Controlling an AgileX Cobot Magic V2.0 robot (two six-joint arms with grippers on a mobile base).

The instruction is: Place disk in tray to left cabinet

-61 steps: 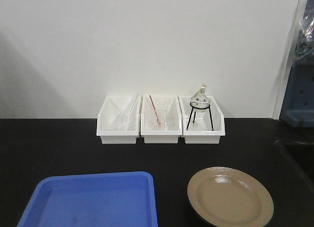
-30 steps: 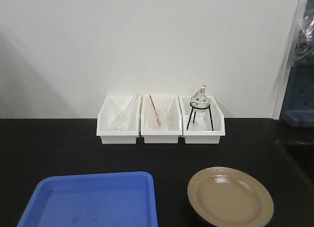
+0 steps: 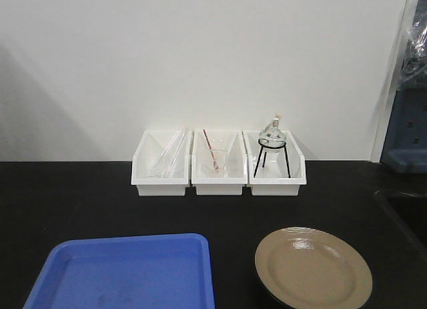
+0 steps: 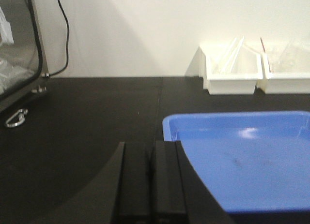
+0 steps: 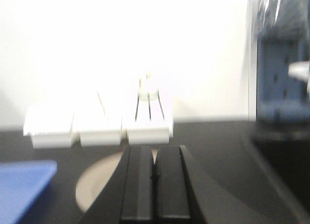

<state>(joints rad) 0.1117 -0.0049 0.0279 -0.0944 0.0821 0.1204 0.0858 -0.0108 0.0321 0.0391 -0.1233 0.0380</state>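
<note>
The disk (image 3: 313,270) lay flat on the black table (image 3: 67,195), tan face up with its dark rim showing at the near left edge. It sat to the right of the blue tray (image 3: 127,275), with a strip of bare table between the two. The tray held nothing, and its near side ran out of the front view. Behind both, against the white wall, three white bins (image 3: 217,170) stood side by side. The left one held glass tubes, the middle one a clear beaker with a red rod, and the right one a round flask on a black tripod. The left gripper (image 4: 151,154) hovered low beside the tray's left rim with its fingers pressed together on nothing. The right gripper (image 5: 154,158) hung short of the disk's near side, likewise closed and holding nothing
</note>
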